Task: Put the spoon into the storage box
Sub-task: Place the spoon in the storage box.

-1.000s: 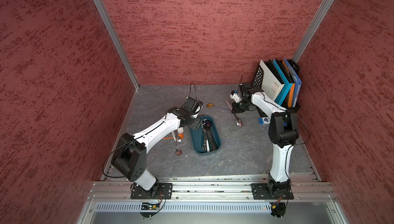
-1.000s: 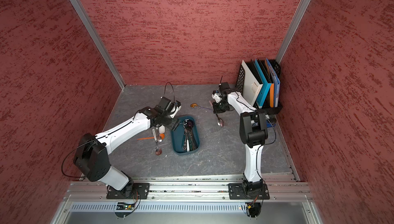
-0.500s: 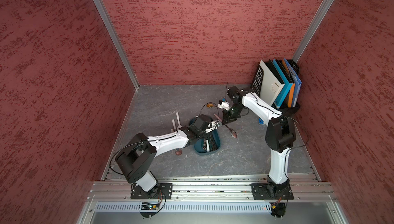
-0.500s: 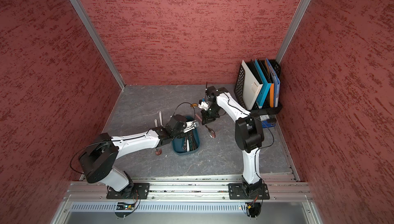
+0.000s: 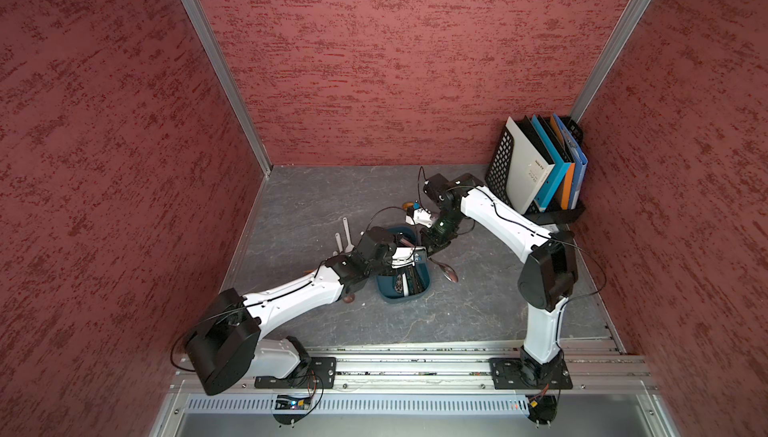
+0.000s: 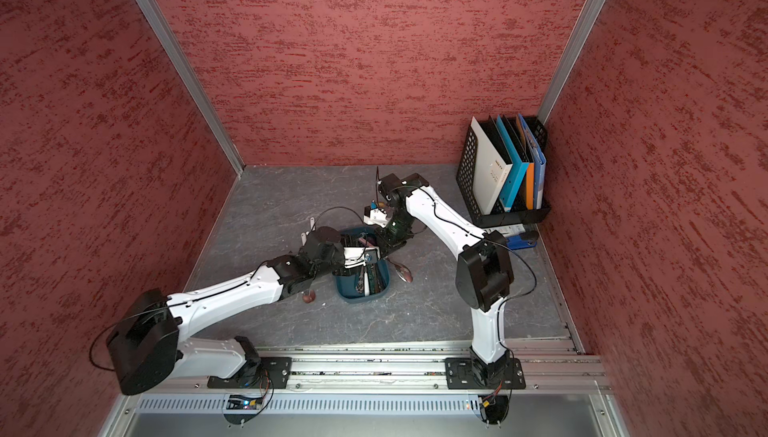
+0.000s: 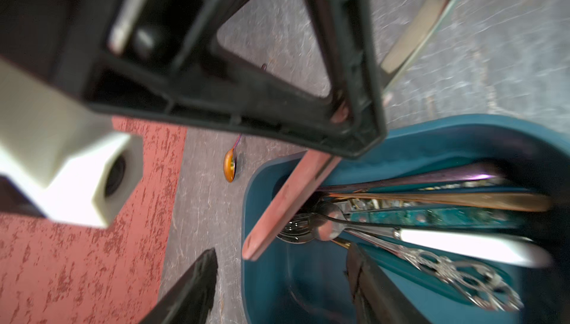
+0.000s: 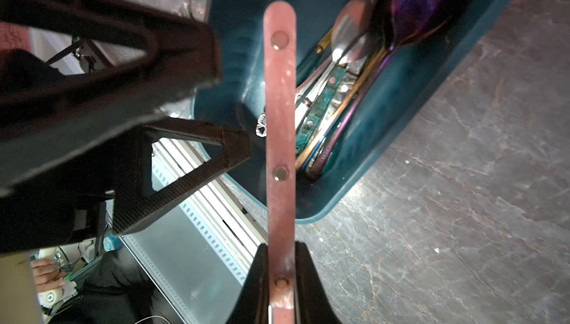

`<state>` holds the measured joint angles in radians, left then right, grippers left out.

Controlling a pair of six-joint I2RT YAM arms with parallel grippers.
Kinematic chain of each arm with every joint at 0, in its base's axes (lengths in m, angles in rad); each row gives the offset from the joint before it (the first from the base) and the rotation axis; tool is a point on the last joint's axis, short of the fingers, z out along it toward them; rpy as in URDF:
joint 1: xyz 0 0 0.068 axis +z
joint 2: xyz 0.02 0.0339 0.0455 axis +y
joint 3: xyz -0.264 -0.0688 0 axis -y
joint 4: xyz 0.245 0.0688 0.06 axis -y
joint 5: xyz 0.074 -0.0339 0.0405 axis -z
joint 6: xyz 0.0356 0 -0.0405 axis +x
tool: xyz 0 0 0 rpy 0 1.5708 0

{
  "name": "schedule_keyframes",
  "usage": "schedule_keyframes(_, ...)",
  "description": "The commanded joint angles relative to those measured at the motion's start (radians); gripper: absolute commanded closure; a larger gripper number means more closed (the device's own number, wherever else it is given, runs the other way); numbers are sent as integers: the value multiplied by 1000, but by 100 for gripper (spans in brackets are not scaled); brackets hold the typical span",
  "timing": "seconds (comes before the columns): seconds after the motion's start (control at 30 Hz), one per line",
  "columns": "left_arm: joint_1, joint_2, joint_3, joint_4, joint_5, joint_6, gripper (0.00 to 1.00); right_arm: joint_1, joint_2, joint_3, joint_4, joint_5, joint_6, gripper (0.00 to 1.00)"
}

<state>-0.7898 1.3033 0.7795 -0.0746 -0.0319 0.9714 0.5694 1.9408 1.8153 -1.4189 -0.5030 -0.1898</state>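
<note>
1. My right hand (image 8: 280, 253) was clamped on the spoon (image 8: 280, 106), gripping the flat pinkish handle at the end nearer the bowl.
2. My left hand (image 7: 280, 260) was open and empty, with one finger outside the storage box (image 8: 379, 122) and one inside.
3. The spoon's handle hung over the box and the cutlery (image 7: 431, 214) in it. Its bowl stuck out over the tabletop (image 5: 457, 318).
4. I judged the spoon stiff and light, but smooth enough to swivel. The flat riveted handle looked the safest place to hold it.
5. Neither wrist view showed the bowl. In both top views the arms covered the box's middle. I couldn't tell whether my left fingers touched its wall.
</note>
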Motion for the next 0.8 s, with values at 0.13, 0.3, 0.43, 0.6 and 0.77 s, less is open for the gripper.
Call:
schedule_keyframes(0.13,1,-84,-24,-145,132,30,37,21,-36,23,-27,-58,-37,97)
schedule_keyframes(0.3,0,-75,-19,-171,150,36,38,35,-42,21,-25,-75,-37,97)
schedule_keyframes(0.43,0,-33,-6,-121,146,36,38,56,-42,10,-30,-84,-46,98)
schedule_keyframes(0.6,-11,4,2,-81,117,67,39,65,-38,6,-40,-118,-52,98)
schedule_keyframes(0.77,-26,-25,-4,-60,91,72,39,69,-31,-16,-36,-72,-53,98)
